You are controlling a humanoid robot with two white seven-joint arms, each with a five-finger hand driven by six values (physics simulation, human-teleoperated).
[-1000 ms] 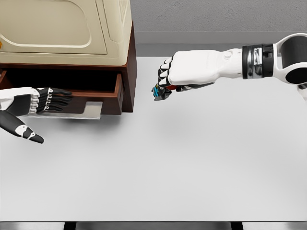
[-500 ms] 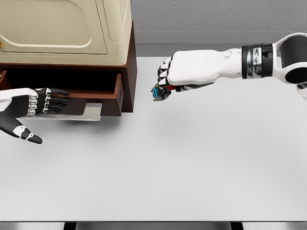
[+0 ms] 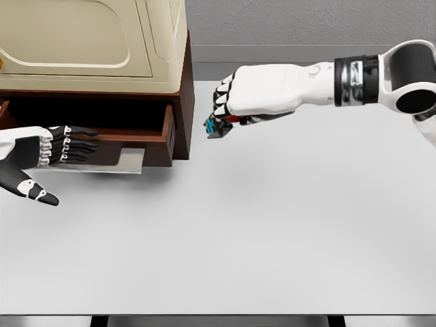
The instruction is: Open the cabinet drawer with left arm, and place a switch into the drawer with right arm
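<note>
A dark wooden cabinet (image 3: 182, 82) with a cream top stands at the upper left. Its drawer (image 3: 146, 139) is pulled out toward the table, showing a dark inside. My left hand (image 3: 65, 146) lies open at the drawer's front, fingers stretched flat against it, thumb hanging below. My right hand (image 3: 228, 109) hovers just right of the cabinet's corner, shut on a small switch (image 3: 214, 127) with blue and red parts that pokes out below the fingers. The switch hangs above the table, a little right of the drawer's end.
The white table (image 3: 259, 231) spreads out in front and to the right. A grey wall runs along the back. The cabinet's cream upper body overhangs the drawer from above.
My right hand has carried the switch left and slightly up, closer to the cabinet's corner. The left hand has stayed almost still at the drawer front.
</note>
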